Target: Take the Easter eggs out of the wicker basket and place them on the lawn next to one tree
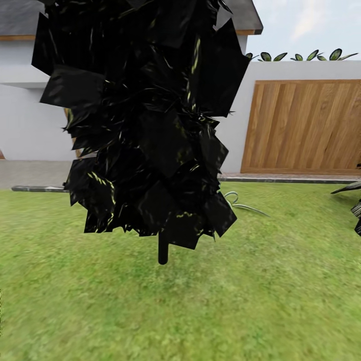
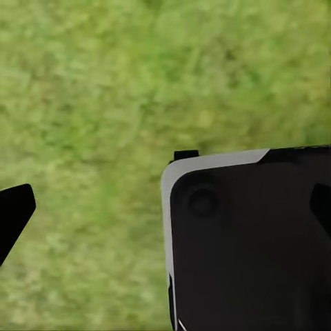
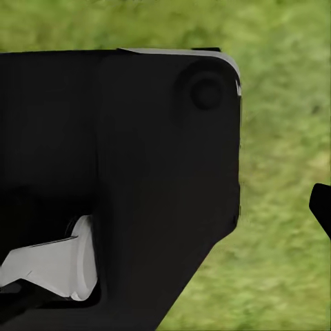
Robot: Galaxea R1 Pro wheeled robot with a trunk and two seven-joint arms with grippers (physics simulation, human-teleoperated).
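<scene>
In our left wrist view a black fingertip (image 2: 15, 210) of the left claw pokes in at one edge and another dark tip (image 2: 323, 203) shows at the far edge, over a black, grey-rimmed part of our own body (image 2: 241, 241). The two tips stand wide apart with nothing between them, so we read the left claw as spread and empty. In our right wrist view only one black fingertip (image 3: 322, 205) of the right claw shows at the edge, beside the same kind of dark body panel (image 3: 124, 172); we cannot tell whether that claw is spread or closed.

Under both claws lies the lawn (image 2: 103, 83), bright green grass.

From the head, we face a dark cone-shaped tree (image 1: 145, 115) with a thin black stem (image 1: 162, 253), standing on the lawn just ahead. Behind it runs a grey paved strip (image 1: 30, 173), then the white house (image 1: 20, 115) and a wooden slatted gate (image 1: 303, 125) set in the white wall. A dark plant's leaves (image 1: 353, 200) reach in at the right edge.
</scene>
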